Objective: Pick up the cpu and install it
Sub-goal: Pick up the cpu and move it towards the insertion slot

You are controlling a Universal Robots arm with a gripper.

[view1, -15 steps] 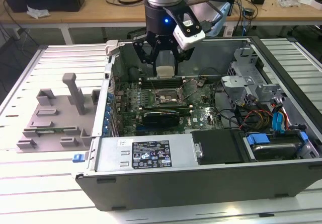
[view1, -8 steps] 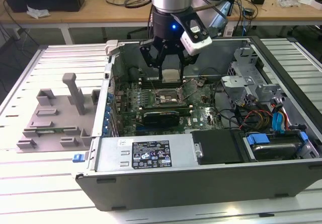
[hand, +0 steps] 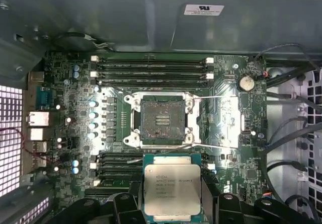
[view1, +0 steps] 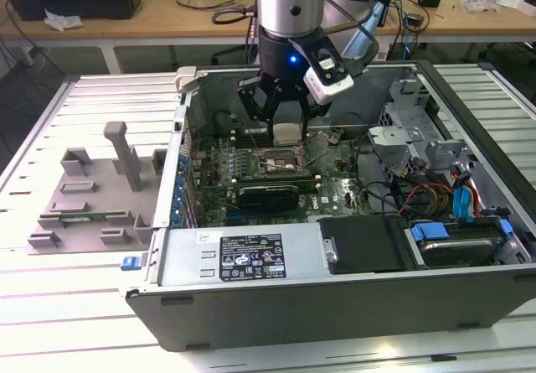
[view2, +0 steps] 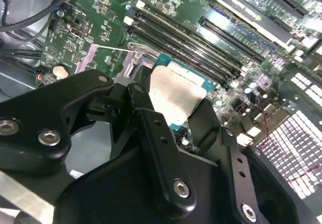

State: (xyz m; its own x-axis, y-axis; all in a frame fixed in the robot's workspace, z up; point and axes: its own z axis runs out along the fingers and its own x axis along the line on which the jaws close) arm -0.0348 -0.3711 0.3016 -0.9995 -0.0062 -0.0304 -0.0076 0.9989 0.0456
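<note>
The hand (view1: 286, 128) holds the cpu (hand: 172, 186) tight, picked up, but the socket (hand: 162, 119) below it is empty, so it's not in yet.

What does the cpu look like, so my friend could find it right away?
Look inside the big open computer case, above the green board. The robot's black hand grips a small flat square there, the cpu. Its shiny silver top and teal rim set it apart from the dark empty socket nearby.
</note>
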